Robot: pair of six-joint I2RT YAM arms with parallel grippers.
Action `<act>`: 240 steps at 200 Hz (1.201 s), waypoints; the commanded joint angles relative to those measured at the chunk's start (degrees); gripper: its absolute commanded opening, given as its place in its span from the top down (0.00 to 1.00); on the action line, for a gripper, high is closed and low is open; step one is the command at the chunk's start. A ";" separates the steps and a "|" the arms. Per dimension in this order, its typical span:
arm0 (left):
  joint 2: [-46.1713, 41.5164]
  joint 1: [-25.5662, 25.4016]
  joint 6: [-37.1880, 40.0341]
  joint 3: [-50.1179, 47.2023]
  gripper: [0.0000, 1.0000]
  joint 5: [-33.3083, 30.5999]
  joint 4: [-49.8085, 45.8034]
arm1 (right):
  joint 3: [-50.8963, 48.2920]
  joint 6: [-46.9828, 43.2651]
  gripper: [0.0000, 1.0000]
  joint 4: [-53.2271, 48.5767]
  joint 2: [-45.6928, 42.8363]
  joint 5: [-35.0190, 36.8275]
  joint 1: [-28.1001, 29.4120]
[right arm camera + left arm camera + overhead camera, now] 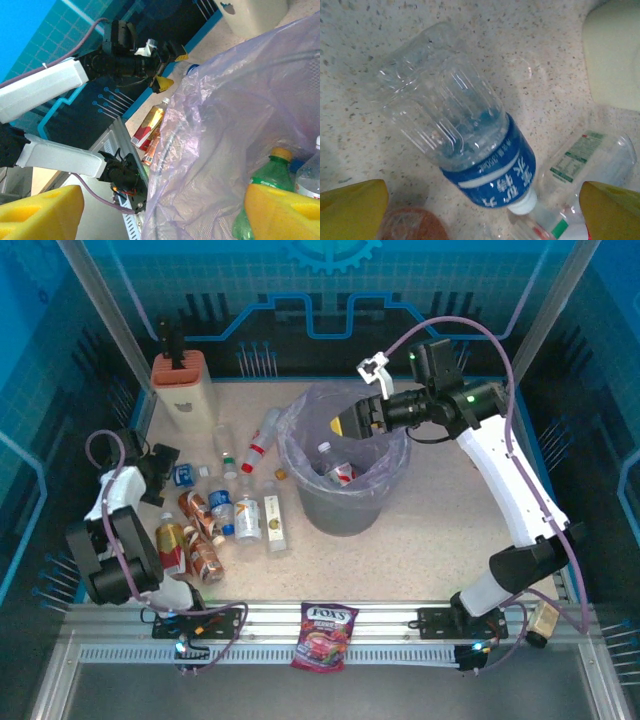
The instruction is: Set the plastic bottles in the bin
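The left claw (pixel 480 214) is spread wide and pinches nothing. Only its two yellow tips (pixel 350 210) show, cut off at the bottom corners of its wrist view. Just ahead of it, between the tips, a clear bottle (pixel 460 125) with a blue label lies on the table (pixel 360 75), cap toward the claw. Whether the tips touch it I cannot tell. To the claw's right lies a green-labelled bottle (pixel 585 160), its neck pointing between the tips. By the left tip, a brown bottle (pixel 412 225) shows as a blurred base only. A block (pixel 615 50) sits cropped at the far right.

The right claw (pixel 352 423) hangs spread and empty over the bin (pixel 345 510), near its far rim. Below it, inside the purple liner (pixel 225 125), a green bottle (pixel 267 175) and a pale bottle (pixel 310 177) are half hidden by the claw's right tip. From above, the other bottles (pixel 225 515) lie heaped beside the left claw, well apart from the right one, and their number is hard to make out.
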 commanded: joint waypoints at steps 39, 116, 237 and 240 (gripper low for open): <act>10.64 -0.53 -1.57 6.84 0.01 2.27 3.04 | -3.03 -2.17 0.16 -2.84 -4.56 2.44 -2.31; 19.39 -1.75 -2.80 7.82 0.13 4.50 7.10 | -5.33 -1.85 0.16 -3.22 -6.28 4.93 -4.62; 11.94 -1.85 2.51 11.60 0.37 4.09 2.87 | -22.27 7.23 0.18 5.04 -18.56 8.18 -19.30; 11.46 -1.85 2.80 11.86 0.37 4.00 2.47 | -22.70 7.41 0.18 5.06 -18.72 8.03 -19.76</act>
